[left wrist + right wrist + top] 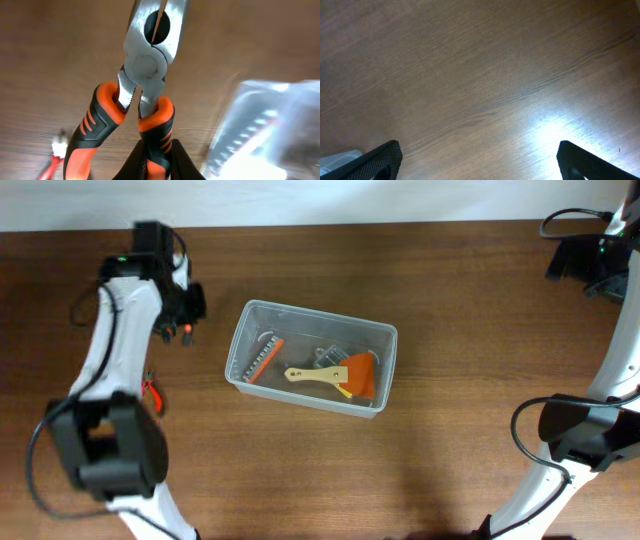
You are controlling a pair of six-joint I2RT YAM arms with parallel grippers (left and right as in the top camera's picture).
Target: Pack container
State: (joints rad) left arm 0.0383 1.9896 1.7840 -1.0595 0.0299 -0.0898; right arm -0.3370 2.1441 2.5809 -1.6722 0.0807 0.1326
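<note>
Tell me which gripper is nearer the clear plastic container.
Left. The left gripper, holding orange-handled pliers, hovers just off the clear plastic container's left end; the right gripper sits open at the table's far right corner, well away.

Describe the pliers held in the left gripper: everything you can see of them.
The pliers have a bare steel head with a round pivot and an oval opening between the slightly open jaws, which point away from the wrist camera. The two handles carry orange grips with black ribbed panels and stand slightly spread. The left gripper clamps the handle on the right of its view; the other handle hangs free. The tool seems lifted off the table, beside the clear container, touching neither.
</note>
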